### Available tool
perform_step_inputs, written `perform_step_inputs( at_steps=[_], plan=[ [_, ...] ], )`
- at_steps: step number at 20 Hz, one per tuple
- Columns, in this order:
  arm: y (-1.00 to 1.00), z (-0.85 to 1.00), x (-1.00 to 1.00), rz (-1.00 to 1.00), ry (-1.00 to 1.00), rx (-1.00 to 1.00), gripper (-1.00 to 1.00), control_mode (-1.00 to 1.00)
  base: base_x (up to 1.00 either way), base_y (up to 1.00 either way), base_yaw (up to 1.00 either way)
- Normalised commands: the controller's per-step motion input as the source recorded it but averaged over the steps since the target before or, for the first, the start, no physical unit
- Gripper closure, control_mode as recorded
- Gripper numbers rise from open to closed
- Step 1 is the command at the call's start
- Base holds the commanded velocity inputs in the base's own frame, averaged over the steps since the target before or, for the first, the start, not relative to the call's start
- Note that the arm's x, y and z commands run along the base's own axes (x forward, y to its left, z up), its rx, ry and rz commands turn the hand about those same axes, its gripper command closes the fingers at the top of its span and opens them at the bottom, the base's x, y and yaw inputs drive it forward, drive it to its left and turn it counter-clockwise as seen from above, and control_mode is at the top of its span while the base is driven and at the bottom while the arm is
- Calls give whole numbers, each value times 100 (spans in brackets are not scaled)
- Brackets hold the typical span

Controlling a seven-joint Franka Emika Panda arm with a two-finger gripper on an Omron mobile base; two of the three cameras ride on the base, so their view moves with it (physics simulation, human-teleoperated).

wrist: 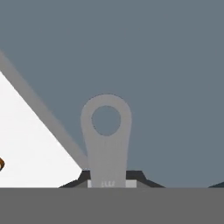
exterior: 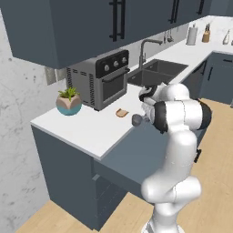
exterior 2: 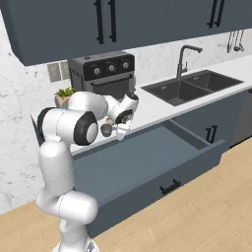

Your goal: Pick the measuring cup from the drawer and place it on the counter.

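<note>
We see our gripper (wrist: pixel 107 183) clenched on the measuring cup (exterior: pixel 137 119) handle, above the open drawer (exterior 2: pixel 147 157) beside the counter (exterior: pixel 86 125) front edge.

White arm (exterior: pixel 175 136) rises from 5 o'clock, elbow at centre-right. Dark cup (exterior: pixel 137 120) sits at its wrist end, just past the tabletop (exterior: pixel 86 125) edge, above the open drawer (exterior: pixel 132 159). Bread piece (exterior: pixel 121 113) at 9 o'clock of the cup, near. Toaster oven (exterior: pixel 98 78) at 11 o'clock, plant pot (exterior: pixel 69 102) at its left. Sink (exterior: pixel 154 72) at 1 o'clock.
</note>
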Motion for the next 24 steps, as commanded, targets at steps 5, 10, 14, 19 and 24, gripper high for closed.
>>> perform_step_inputs(
  at_steps=[5, 10, 14, 19, 24],
  plan=[
    [100, 9, 39, 0, 7, -11, 100, -100, 0, 0, 0],
    [100, -15, 75, 0, 18, -14, 100, -100, 0, 0, 0],
    [100, -9, 97, 0, 15, -5, 100, -100, 0, 0, 0],
    [77, -28, 60, 0, 12, -6, -100, -100, 0, 0, 0],
    [-3, 35, -51, -7, -6, -1, -100, -100, 0, 0, 0]
  ],
)
